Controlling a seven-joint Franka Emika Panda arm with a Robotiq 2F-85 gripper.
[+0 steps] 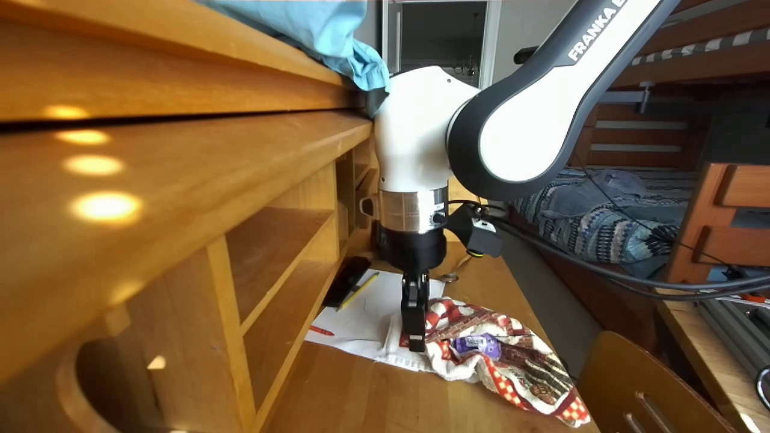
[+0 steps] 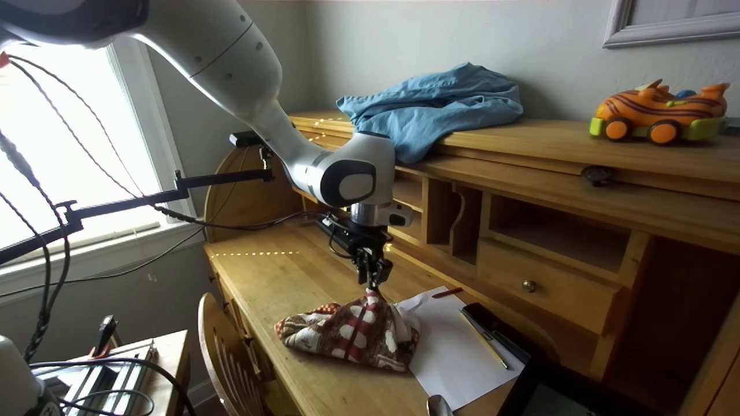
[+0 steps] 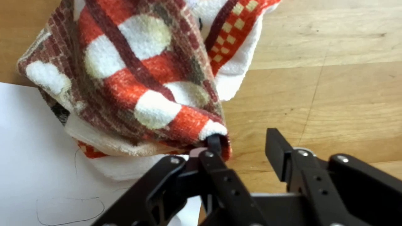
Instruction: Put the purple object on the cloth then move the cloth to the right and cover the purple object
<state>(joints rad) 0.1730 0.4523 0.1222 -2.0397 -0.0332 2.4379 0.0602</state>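
covering is probably the step in hand: in an exterior view the purple object [image 1: 478,346] already lies on the cloth [image 1: 517,365], uncovered from that side. the tool [image 3: 243,142] stands fairly wide in the wrist view, with a raised peak of the cloth against one jaw and the table [image 3: 339,97] showing towards the other, so nothing looks pinched. the next move likely calls for getting fabric between both jaws and drawing it across. the cloth is rumpled and soft-looking, printed red, white and brown; the purple object is small, with a pale label.
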